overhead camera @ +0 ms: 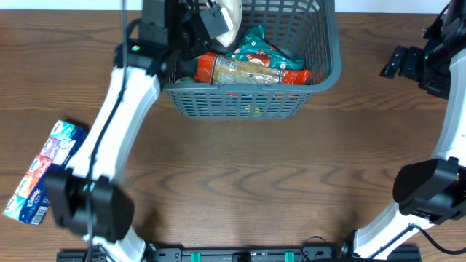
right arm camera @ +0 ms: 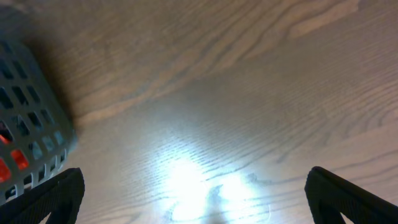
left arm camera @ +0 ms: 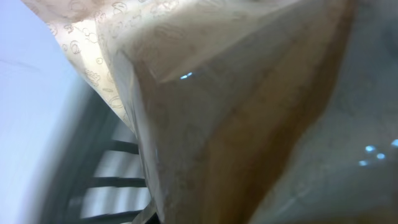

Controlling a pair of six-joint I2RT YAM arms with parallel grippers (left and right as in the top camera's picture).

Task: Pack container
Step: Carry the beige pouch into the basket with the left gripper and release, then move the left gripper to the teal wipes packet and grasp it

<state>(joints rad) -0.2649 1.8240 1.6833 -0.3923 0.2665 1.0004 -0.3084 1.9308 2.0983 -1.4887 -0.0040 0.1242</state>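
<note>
Far out to the left of the left jaws, down beside that arm's base, a tissue pack lies on the table, not yet packed.

Moving right, the left gripper hangs over the container. Its jaws are pinched almost fully together on a cream packet, which fills the wrist view so completely that the fingers themselves are hidden. The container sits directly beneath these jaws, and its slotted wall shows close below and to one side of the packet. Under the jaws and a little to their right, an orange packet and a teal packet already lie on the container floor.

To my eye the step in hand is placing the cream packet. The next move calls for the jaws to part so the packet drops onto the ones below. The gripper then needs a straight lift clear of the rim before that arm swings back for the tissue pack.

Further right, the right gripper hovers over bare table with its jaws spread as wide as they go and nothing between them. The container lies off to the left of these jaws, well apart, with only its corner showing at the left edge of the wrist view.
</note>
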